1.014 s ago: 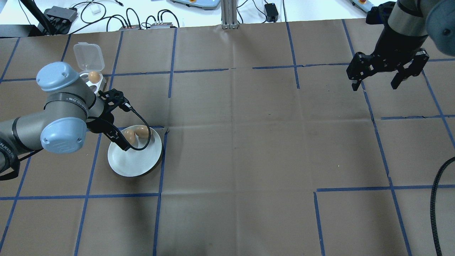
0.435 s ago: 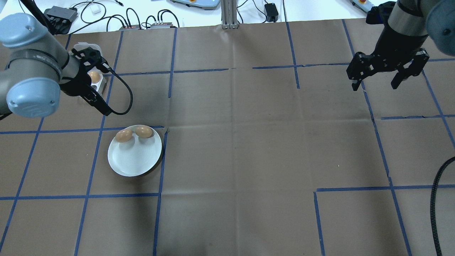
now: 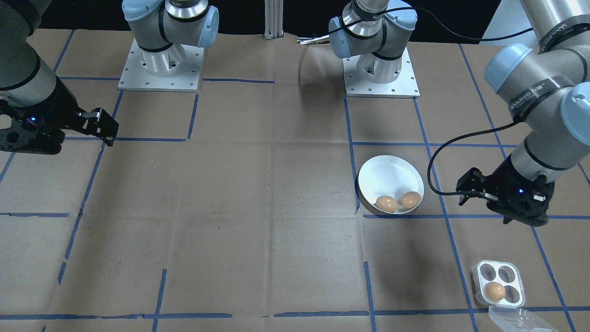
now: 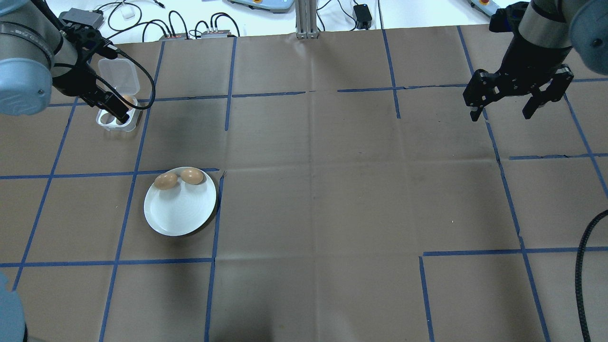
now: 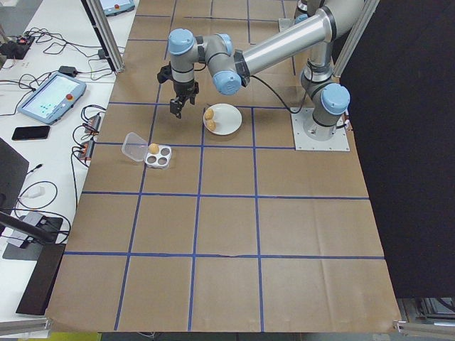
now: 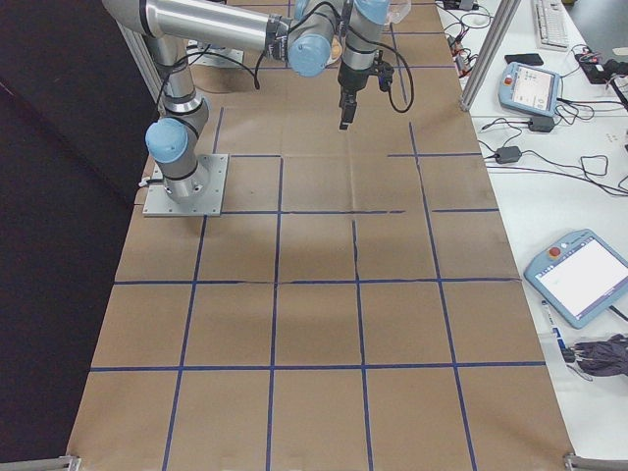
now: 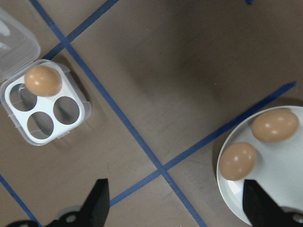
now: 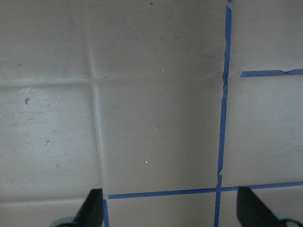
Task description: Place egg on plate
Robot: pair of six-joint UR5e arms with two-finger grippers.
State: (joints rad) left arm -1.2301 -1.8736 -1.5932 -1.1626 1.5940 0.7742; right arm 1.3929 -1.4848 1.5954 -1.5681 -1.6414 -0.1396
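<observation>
Now, your left gripper [image 7: 173, 208] hangs spread and empty between the plate [image 7: 279, 182] and the egg tray [image 7: 45, 109], so it is the nearer arm. The last egg [image 7: 43, 80] sits in the tray's hollow beside the clear lid [image 7: 14, 40], its long axis roughly upright; the other three hollows are bare. Farther off, the right gripper [image 4: 515, 97] is open too.
</observation>
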